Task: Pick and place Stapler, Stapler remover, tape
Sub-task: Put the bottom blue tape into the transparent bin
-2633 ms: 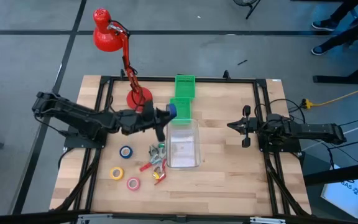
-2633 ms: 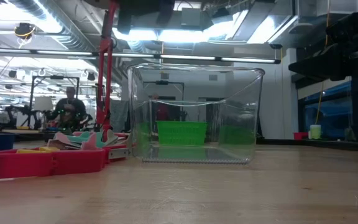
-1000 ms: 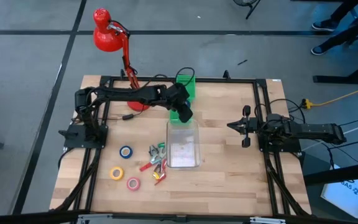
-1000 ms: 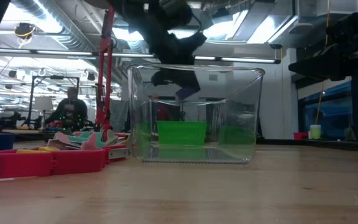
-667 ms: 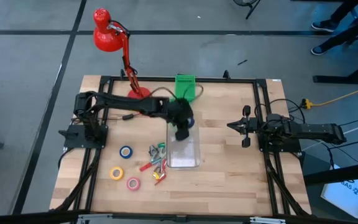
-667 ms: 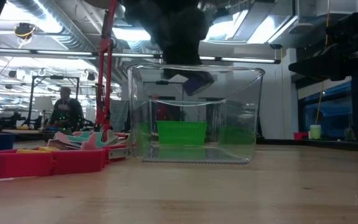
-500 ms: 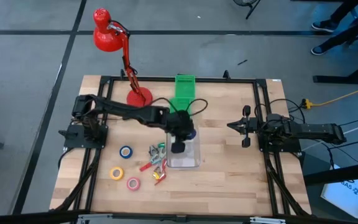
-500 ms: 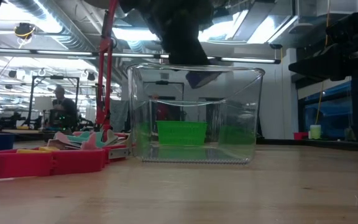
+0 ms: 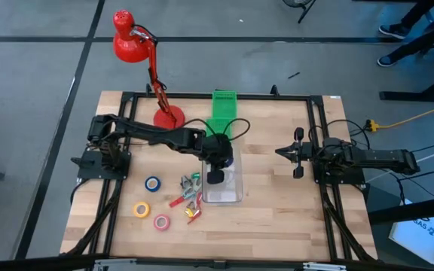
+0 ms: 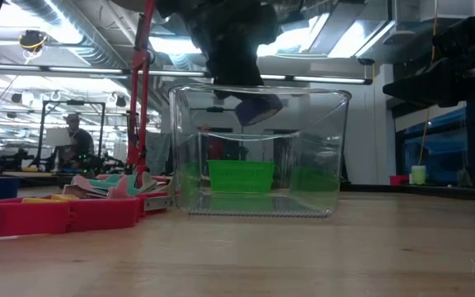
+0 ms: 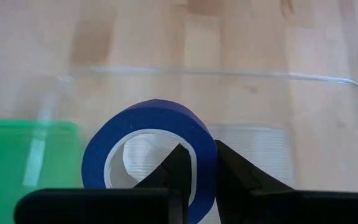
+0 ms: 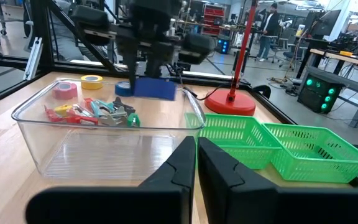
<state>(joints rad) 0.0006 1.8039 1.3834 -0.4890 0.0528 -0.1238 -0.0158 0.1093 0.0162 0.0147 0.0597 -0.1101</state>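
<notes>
My left gripper (image 9: 223, 162) hangs over the clear plastic container (image 9: 236, 194), shut on a blue tape roll (image 11: 149, 149), which also shows above the container's rim in the low view (image 10: 258, 107). Another blue roll (image 9: 152, 184), a yellow roll (image 9: 141, 209) and a pink-red roll (image 9: 161, 221) lie flat on the table left of the container. A pile of staple removers (image 9: 191, 183) and a red stapler (image 9: 181, 202) lie beside them. My right gripper (image 9: 295, 153) waits shut at the table's right side. My left gripper pinches the blue roll's wall (image 11: 205, 146), one finger (image 11: 178, 167) inside the ring's hole and one finger (image 11: 235, 169) outside it. The fingers come from above, pointing down. The roll is lifted clear and stands on edge above the container's open top.
Two green baskets (image 9: 223, 111) stand just beyond the container toward the far edge. A red desk lamp has its base (image 9: 167, 118) on the table's far left. Black frame rails (image 9: 123, 158) run along the table's sides. Bare wood lies between the container and my right gripper.
My left gripper has carried the blue roll from above the green baskets toward the table's near edge, and it now hangs over the clear container. It has stayed shut on the roll. In the last half second it has kept moving slowly.
</notes>
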